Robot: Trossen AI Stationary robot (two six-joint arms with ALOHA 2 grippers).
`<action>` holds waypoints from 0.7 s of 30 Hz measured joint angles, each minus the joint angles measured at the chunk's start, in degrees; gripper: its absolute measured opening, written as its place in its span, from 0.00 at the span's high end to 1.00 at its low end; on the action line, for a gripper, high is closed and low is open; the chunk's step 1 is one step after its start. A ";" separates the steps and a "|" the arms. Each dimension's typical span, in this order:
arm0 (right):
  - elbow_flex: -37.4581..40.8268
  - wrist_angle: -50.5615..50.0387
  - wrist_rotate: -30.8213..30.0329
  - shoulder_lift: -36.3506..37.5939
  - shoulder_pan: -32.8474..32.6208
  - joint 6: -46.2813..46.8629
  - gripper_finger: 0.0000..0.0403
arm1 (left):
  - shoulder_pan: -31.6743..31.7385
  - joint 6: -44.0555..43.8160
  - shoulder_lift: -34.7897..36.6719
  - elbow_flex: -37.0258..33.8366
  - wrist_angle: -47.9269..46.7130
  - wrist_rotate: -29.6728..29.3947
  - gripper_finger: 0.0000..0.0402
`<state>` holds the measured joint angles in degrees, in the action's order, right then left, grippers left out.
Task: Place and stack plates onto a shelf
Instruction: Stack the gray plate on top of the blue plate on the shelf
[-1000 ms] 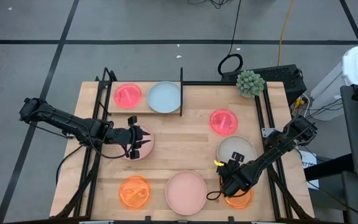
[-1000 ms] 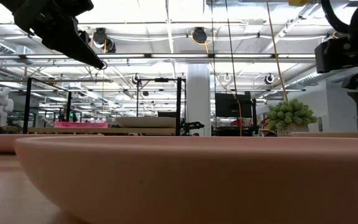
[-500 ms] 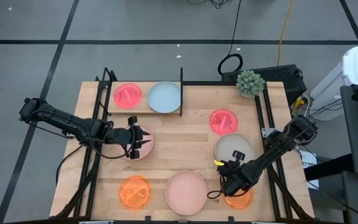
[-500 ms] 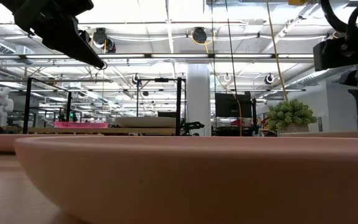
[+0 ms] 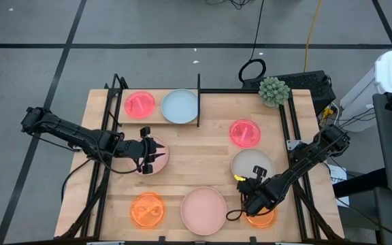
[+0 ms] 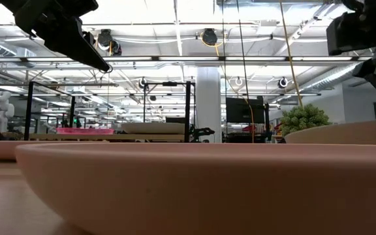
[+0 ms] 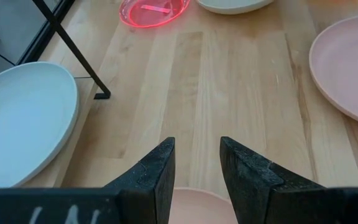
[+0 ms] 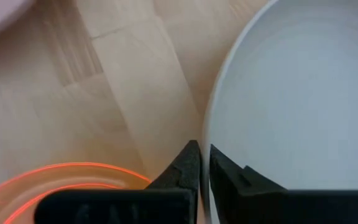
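High view: wooden tabletop (image 5: 213, 146); shelf (image 5: 156, 120) at 11 o'clock; right gripper (image 5: 245, 180) clenched on beige plate (image 5: 254, 162); left gripper (image 5: 156, 151) parted over pale-pink plate (image 5: 160, 160); grey floor (image 5: 39, 68) around.

Two dark jointed arms w/ black cabling, blocky matte-black fingers (image 7: 156, 180) (white lettering below).

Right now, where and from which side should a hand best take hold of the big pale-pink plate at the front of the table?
Probably the raised rim of the pale-pink plate, coming from above at its bare far edge: it lies flat, so only the thin rim fits between fingers.
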<state>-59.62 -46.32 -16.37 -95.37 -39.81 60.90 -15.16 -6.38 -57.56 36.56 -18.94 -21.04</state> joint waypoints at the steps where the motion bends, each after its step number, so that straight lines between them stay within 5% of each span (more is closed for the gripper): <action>1: -0.23 0.01 0.01 0.00 0.00 -0.22 0.98 | 0.00 -0.02 0.00 -0.01 0.00 0.00 0.67; 21: -9.74 -3.05 -3.91 -0.01 -0.52 -10.68 1.00 | 0.01 -1.91 0.00 0.00 -0.02 0.00 0.67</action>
<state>-69.36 -49.37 -20.28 -95.38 -40.34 50.22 -15.15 -8.29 -57.56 36.56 -18.96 -21.04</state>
